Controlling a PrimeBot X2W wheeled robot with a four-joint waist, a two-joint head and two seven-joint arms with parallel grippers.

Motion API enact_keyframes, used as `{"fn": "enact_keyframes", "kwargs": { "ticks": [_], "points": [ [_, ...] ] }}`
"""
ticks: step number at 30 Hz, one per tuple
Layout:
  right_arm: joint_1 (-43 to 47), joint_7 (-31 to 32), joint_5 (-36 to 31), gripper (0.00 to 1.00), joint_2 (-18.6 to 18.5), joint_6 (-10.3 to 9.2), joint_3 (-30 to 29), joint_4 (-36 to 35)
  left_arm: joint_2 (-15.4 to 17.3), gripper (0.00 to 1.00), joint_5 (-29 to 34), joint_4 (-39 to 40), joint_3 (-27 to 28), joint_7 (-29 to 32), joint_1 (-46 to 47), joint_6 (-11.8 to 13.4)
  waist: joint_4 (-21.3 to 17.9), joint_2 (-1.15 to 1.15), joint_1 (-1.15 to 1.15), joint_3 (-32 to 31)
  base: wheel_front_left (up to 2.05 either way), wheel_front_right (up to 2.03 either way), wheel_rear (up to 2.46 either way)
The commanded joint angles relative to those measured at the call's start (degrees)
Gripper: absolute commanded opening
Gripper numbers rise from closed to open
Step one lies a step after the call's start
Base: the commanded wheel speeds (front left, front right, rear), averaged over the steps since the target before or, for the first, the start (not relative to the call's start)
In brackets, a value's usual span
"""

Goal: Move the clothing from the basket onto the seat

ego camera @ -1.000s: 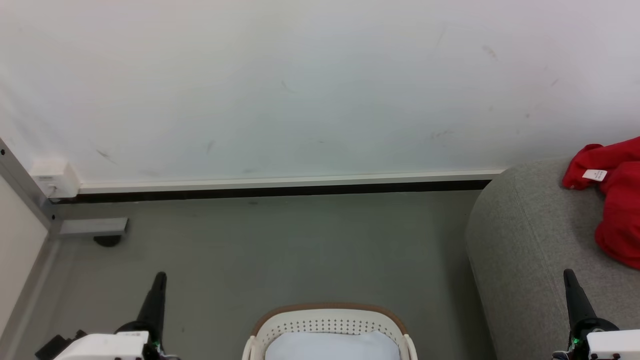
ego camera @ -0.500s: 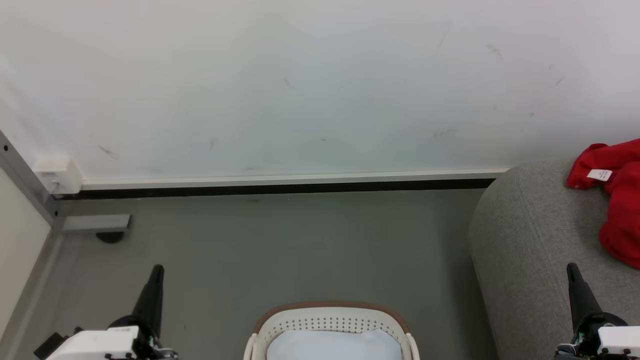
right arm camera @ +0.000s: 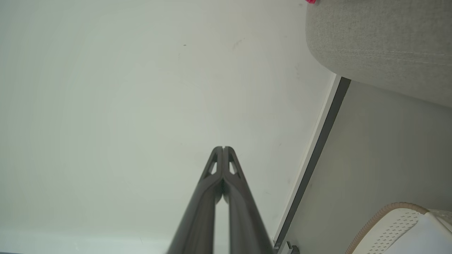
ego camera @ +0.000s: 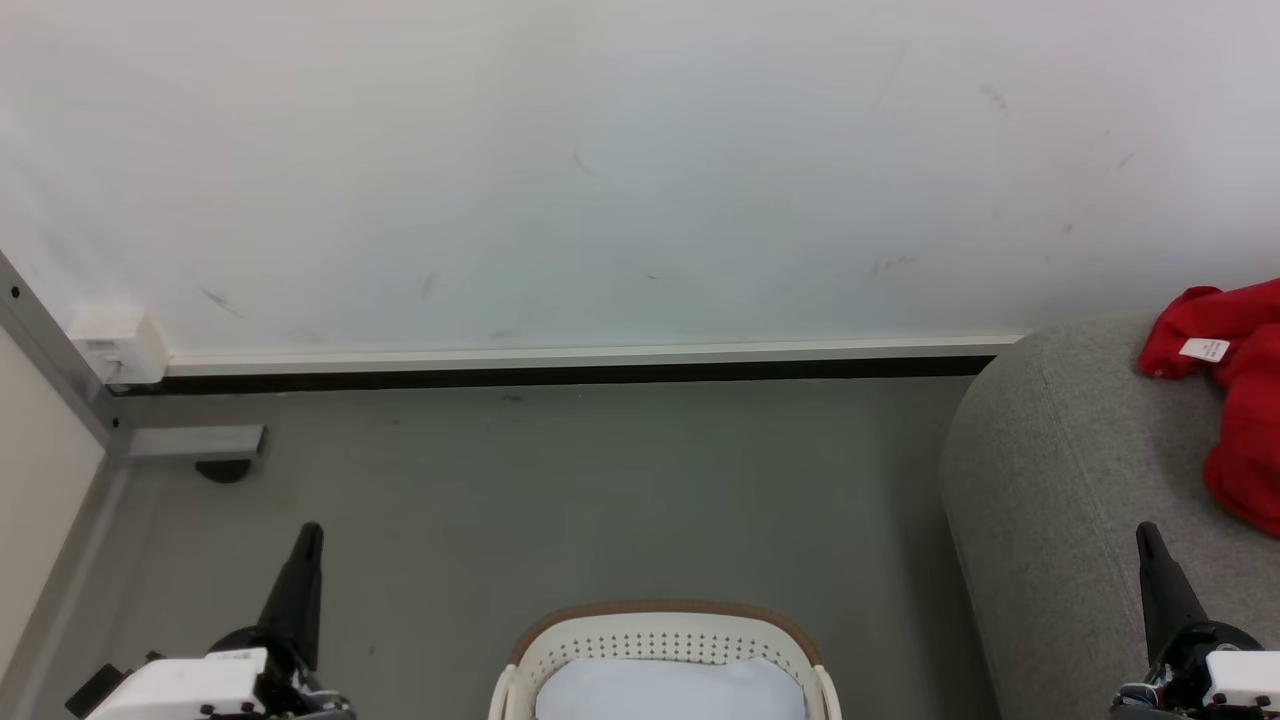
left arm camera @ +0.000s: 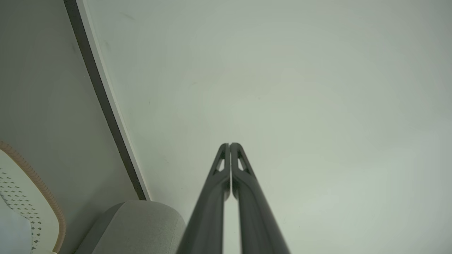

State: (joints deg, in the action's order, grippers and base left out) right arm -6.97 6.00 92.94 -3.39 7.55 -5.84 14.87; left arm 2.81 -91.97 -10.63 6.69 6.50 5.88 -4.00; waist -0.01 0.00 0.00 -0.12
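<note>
Red clothing (ego camera: 1230, 380) with a white label tag lies on the grey seat (ego camera: 1060, 480) at the right edge of the head view. The cream basket (ego camera: 660, 640) with a brown rim stands on the floor at the bottom centre, and a pale bluish-white surface shows inside it. My left gripper (ego camera: 310, 535) is shut at the lower left, over the floor beside the basket, with nothing held. My right gripper (ego camera: 1145, 535) is shut over the seat's near part, empty. Shut fingers (left arm camera: 229, 146) point at the wall, the basket rim (left arm camera: 42, 197) at the left. The right wrist view has the shut fingers (right arm camera: 223, 150), seat (right arm camera: 381, 46) and basket (right arm camera: 392, 222).
A white wall (ego camera: 600, 170) with a dark skirting strip (ego camera: 560, 378) runs behind the grey floor (ego camera: 560, 490). A metal frame post (ego camera: 55, 370) with a white box (ego camera: 115, 345) and a foot bracket (ego camera: 195, 442) stands at the left.
The head view has drifted slightly. Both grippers stay shut; the left one has eased a little higher and leftward in view. The clothing and basket rest unchanged.
</note>
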Motion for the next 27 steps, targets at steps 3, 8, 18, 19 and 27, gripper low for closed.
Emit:
{"fn": "enact_keyframes", "kwargs": {
  "ticks": [3,8,18,19,27],
  "points": [
    [-0.58,0.03,0.31,0.0,-0.36,-0.12,0.0,-0.17,0.1,0.0,-0.71,0.18,0.13,0.23,0.5,-0.25,0.0,0.0,0.0,0.0,0.0,0.0,0.0],
    [-0.57,-0.06,0.4,0.0,-0.42,-0.12,0.08,-0.17,0.1,0.0,-0.71,0.18,0.13,0.23,0.5,-0.26,0.0,0.0,0.0,0.0,0.0,0.0,0.0],
    [-0.55,-0.22,0.42,0.0,-0.5,-0.12,0.23,-0.18,0.1,0.0,-0.71,0.18,0.13,0.23,0.5,-0.26,0.0,0.0,0.0,0.0,0.0,0.0,0.0],
    [-0.54,-0.23,0.44,0.0,-0.51,-0.12,0.24,-0.19,0.1,0.0,-0.71,0.18,0.13,0.23,0.5,-0.26,0.0,0.0,0.0,0.0,0.0,0.0,0.0],
    [-0.53,-0.34,0.61,0.0,-0.62,-0.12,0.37,-0.2,0.1,0.0,-0.7,0.18,0.13,0.23,0.5,-0.26,0.0,0.0,0.0,0.0,0.0,0.0,0.0]
  ]
}}
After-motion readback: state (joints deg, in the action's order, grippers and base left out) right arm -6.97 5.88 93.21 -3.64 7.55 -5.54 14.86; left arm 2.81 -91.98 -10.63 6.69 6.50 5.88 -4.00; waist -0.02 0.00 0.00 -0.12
